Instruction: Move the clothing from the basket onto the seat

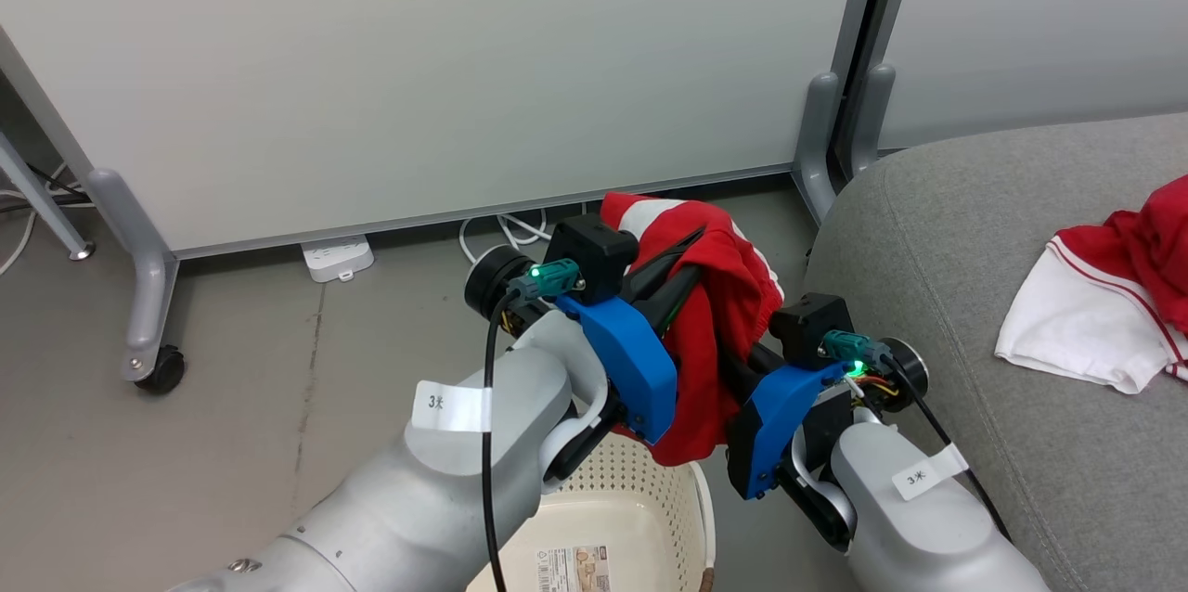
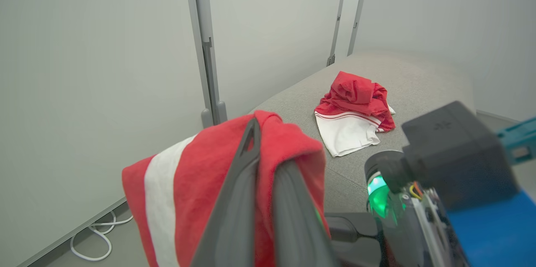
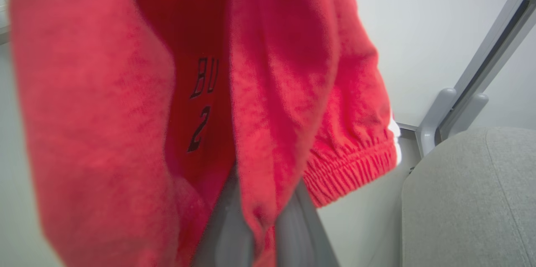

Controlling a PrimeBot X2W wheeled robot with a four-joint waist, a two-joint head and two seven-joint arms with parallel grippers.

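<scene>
Over the cream perforated basket [image 1: 650, 490] hangs a red garment [image 1: 719, 323] with a white stripe and an elastic waistband [image 3: 351, 166], held up between both arms. My left gripper [image 1: 685, 260] is shut on its upper fold; the dark fingers [image 2: 234, 200] pinch the cloth in the left wrist view. My right gripper [image 1: 742, 360] is shut on the lower part, with red fabric [image 3: 272, 70] squeezed between its fingers [image 3: 222, 229] and hiding the tips. The other red garment with the white panel [image 1: 1095, 314] lies crumpled on the grey seat [image 1: 956, 230], also shown in the left wrist view [image 2: 354, 116].
Grey partition panels [image 1: 418, 63] stand behind, with metal feet [image 1: 817, 137] next to the seat's corner and a caster [image 1: 162, 369] at the left. A white power strip [image 1: 336, 258] and cables [image 1: 501, 230] lie on the floor by the panels. A label sticker [image 1: 571, 569] shows on the basket's bottom.
</scene>
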